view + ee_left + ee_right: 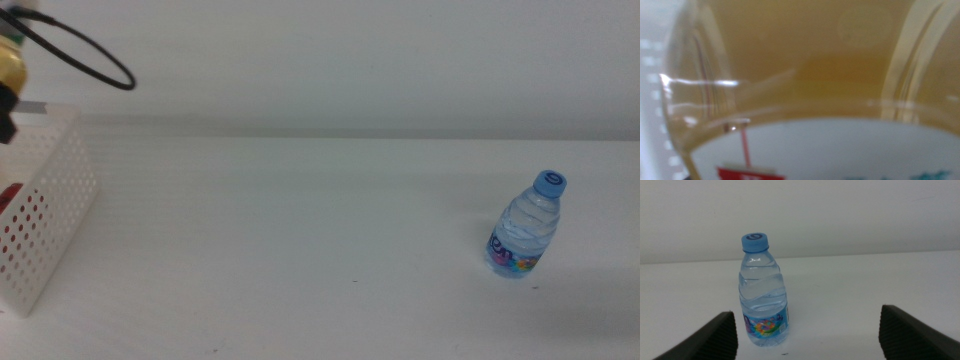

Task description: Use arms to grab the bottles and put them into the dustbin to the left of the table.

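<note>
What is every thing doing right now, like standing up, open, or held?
Water bottle: standing upright on the table, blue cap on, nothing touching it.
Yellow-drink bottle: fills the left wrist view, above the dustbin; grip not visible.
Dustbin: upright at the table's left, something red inside.
Right tool: open, facing the water bottle, apart from it.

Bright, flat, washed-out light everywhere; the yellow bottle (805, 65) fills the left wrist view as blur (way too close).
</note>
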Controlling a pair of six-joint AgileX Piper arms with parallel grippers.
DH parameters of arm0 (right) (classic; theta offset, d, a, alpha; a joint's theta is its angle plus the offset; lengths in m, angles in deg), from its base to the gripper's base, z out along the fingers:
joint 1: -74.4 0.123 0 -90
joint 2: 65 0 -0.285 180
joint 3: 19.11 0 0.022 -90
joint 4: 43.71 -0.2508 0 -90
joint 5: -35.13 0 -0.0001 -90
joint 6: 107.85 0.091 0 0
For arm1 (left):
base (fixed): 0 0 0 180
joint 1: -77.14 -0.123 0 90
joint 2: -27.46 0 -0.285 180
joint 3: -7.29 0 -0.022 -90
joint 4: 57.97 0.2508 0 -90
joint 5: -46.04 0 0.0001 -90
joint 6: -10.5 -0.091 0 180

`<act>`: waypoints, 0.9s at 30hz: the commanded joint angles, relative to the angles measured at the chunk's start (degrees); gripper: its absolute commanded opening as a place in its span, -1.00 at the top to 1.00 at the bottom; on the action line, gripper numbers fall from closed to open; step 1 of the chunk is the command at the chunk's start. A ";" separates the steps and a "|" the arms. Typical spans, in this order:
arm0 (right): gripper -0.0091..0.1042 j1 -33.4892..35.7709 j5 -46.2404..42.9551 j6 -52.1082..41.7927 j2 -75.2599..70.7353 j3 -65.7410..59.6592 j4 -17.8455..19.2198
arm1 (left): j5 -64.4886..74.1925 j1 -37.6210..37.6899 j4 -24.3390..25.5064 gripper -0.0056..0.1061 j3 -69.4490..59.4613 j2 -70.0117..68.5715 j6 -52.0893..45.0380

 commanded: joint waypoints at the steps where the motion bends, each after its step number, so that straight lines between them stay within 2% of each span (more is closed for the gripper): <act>1: -0.50 -0.34 0.06 -0.38 -2.24 -2.41 0.14 | 4.46 -1.21 1.76 0.93 2.73 1.06 -0.63; 4: -0.50 -0.34 0.06 -0.38 -2.24 -2.41 0.14 | 4.46 -2.26 5.36 0.93 2.71 2.13 -0.34; 10: -0.50 -0.34 0.06 -0.38 -2.24 -2.41 0.14 | 4.46 -3.47 5.44 0.93 -1.68 2.21 4.18; 19: -0.50 -0.34 0.06 -0.38 -2.24 -2.41 0.14 | 4.38 -3.47 5.86 0.93 -6.18 2.82 4.43; 27: -0.50 -0.34 0.06 -0.38 -2.24 -2.41 0.14 | 0.71 -3.47 8.40 0.92 -11.77 2.82 5.66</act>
